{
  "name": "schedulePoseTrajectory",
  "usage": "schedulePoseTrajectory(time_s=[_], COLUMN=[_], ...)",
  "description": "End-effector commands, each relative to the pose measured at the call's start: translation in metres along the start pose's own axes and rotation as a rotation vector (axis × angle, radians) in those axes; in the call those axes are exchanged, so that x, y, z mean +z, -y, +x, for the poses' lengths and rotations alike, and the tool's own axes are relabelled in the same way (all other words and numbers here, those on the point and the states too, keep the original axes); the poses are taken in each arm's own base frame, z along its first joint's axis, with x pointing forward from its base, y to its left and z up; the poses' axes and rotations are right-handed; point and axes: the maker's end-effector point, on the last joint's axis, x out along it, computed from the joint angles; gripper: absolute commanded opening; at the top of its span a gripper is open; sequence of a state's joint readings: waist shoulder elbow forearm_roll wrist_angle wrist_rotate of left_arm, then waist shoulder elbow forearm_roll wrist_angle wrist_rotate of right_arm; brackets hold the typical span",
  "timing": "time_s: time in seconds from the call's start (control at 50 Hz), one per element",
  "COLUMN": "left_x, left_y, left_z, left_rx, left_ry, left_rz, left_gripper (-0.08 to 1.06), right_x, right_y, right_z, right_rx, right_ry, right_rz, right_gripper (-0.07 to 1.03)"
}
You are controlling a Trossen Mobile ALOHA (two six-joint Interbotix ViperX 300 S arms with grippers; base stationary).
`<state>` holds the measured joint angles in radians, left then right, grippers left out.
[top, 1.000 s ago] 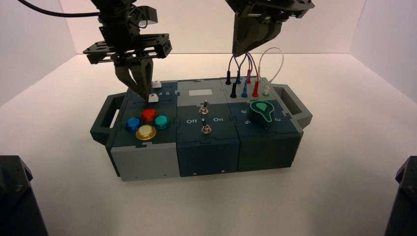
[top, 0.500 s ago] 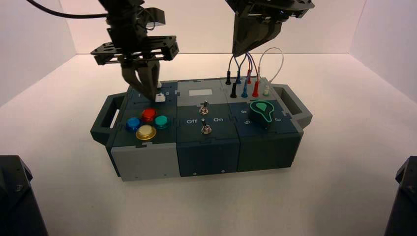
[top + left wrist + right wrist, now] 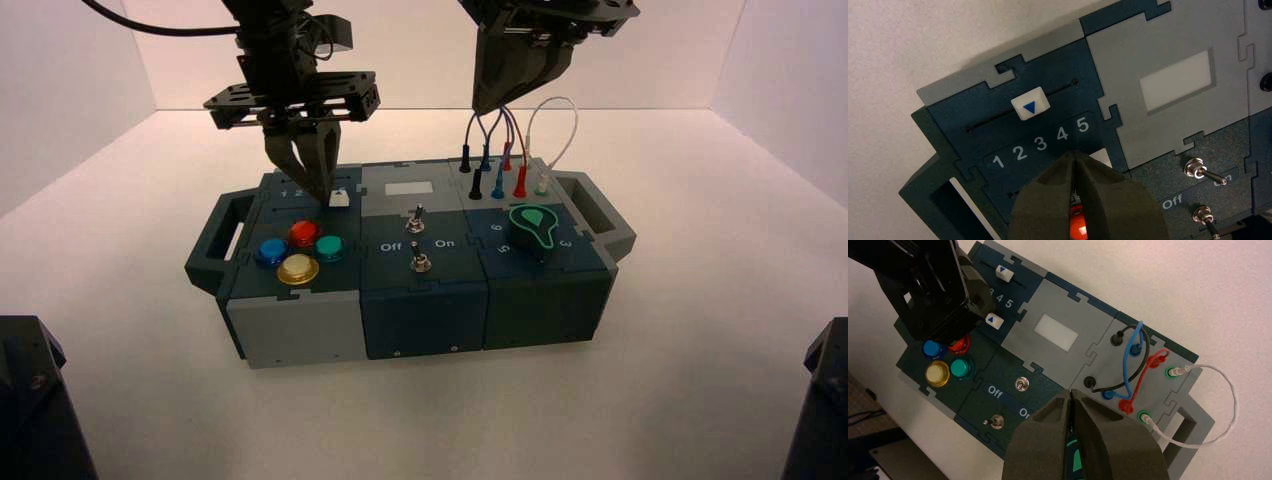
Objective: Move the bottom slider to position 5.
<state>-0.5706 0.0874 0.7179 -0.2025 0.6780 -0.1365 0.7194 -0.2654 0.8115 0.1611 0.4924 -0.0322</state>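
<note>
Lighting was even, overhead and soft; box (image 3: 400, 260) cast a faint shadow on white table (image 3: 650, 400); close gripper fingers (image 3: 1048, 200) were blurred.

The dark blue slider panel (image 3: 998, 130) of the box carries a printed row of small white numerals, 1 2 3 4 5 (image 3: 1040, 144), between its two slots. Each small white cube-shaped slider knob (image 3: 1030, 103) bears a blue triangle mark. On the dark blue middle panel with the metal toggle switches (image 3: 1013, 400), the white word "Off" (image 3: 995, 390) is readable; the word "On" (image 3: 444, 244) is readable in the high view.
</note>
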Motion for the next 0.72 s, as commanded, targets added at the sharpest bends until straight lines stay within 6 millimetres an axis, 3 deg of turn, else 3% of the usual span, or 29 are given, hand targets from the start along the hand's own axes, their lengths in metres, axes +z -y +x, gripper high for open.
schedulePoseTrajectory(time_s=[0.02,0.22,0.52,0.72], left_x=[0.003,-0.008,-0.023,-0.025], left_y=[0.006,-0.005,-0.011,-0.012], left_z=[-0.003,-0.02,-0.064,-0.073], left_rx=[-0.005,0.01,-0.015,-0.02], left_ry=[0.02,0.049,0.149,0.163], left_rz=[0.018,0.028,0.023,0.02], left_gripper=[-0.03,-0.03,-0.03,-0.03], right_x=[0.016,0.015,0.021,0.021], right_y=[-0.003,-0.002,-0.003,-0.003], right_z=[-0.009,-0.01,-0.021,-0.024], right_rx=[0.005,0.003,0.005,0.004], right_ry=[0.053,0.053,0.09,0.097], right_rz=[-0.006,-0.008,-0.014,-0.018], right_gripper=[-0.02,-0.02,-0.02,-0.02])
